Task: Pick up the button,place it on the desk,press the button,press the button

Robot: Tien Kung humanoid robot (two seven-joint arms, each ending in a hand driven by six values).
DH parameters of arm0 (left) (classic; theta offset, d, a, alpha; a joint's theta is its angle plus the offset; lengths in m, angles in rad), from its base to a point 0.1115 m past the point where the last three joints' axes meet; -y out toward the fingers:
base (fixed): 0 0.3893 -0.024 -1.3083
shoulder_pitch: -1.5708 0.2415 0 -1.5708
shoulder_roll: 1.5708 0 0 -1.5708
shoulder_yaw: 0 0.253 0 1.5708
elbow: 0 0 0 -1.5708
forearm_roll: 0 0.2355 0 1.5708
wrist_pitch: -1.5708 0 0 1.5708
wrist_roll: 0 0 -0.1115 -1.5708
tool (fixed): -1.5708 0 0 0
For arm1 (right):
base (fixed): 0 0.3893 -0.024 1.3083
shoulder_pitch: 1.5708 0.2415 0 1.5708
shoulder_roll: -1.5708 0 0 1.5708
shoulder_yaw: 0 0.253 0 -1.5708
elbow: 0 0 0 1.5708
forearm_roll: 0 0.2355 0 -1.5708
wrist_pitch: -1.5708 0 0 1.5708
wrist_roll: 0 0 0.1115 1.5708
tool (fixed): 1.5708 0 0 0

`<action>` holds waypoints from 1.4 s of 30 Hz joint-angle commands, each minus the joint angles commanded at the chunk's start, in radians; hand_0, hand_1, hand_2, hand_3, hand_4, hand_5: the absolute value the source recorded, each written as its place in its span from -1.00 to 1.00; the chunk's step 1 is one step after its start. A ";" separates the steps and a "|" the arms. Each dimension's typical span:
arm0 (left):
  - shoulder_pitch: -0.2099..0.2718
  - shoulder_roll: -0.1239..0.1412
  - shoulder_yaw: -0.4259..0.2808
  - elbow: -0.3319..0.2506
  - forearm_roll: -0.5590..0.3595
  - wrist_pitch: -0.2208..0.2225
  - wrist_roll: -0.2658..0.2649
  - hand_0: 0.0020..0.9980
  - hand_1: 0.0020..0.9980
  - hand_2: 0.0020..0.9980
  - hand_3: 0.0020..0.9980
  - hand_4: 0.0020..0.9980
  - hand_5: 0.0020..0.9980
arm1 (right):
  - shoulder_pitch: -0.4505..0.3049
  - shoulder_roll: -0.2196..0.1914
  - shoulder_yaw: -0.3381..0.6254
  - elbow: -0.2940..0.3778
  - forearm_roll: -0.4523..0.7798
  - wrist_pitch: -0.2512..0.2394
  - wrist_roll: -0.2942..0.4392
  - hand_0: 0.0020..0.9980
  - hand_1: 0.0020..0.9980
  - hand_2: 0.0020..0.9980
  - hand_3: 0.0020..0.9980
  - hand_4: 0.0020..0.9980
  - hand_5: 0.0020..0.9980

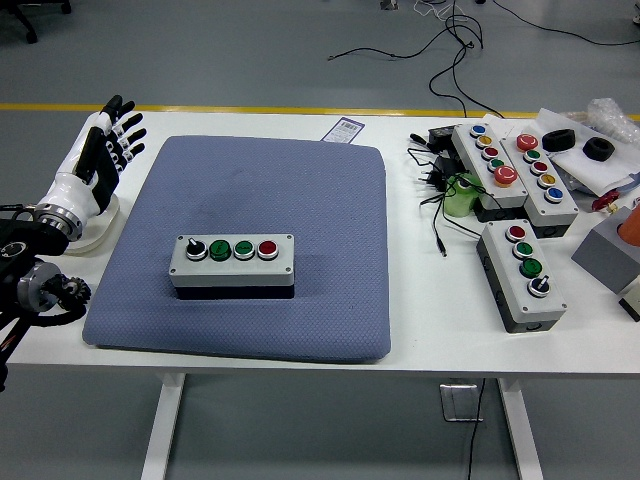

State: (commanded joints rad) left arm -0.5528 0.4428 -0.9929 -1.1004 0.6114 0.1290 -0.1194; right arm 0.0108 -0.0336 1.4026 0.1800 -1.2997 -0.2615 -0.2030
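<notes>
From the head view, you are looking at the button box (232, 260) lying flat on the blue mat (250, 245), near the mat's middle, with a black knob, two green buttons and a red button in a row on top. Your left hand (98, 158) is hovering over the table's (420, 320) left edge, well apart from the box, fingers spread and gripping nothing. Three other button boxes (522, 272) are sitting at the right.
</notes>
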 joint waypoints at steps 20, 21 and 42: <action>0.000 0.000 0.006 0.000 0.004 0.004 0.005 0.91 0.95 1.00 1.00 0.40 1.00 | -0.004 0.000 0.003 0.000 -0.004 -0.001 -0.002 0.27 0.39 0.48 0.29 -0.29 -0.71; 0.000 0.000 0.006 0.000 0.004 0.004 0.005 0.91 0.95 1.00 1.00 0.40 1.00 | -0.005 0.000 0.003 0.000 -0.004 -0.001 -0.002 0.27 0.39 0.48 0.29 -0.29 -0.71; -0.002 -0.001 0.001 0.001 -0.005 0.018 0.006 0.89 0.94 1.00 1.00 0.41 1.00 | -0.004 0.001 0.002 0.000 0.000 -0.001 -0.004 0.28 0.39 0.48 0.29 -0.29 -0.71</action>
State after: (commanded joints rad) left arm -0.5547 0.4417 -0.9923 -1.0997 0.6060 0.1471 -0.1138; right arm 0.0068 -0.0329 1.4046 0.1800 -1.3002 -0.2621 -0.2066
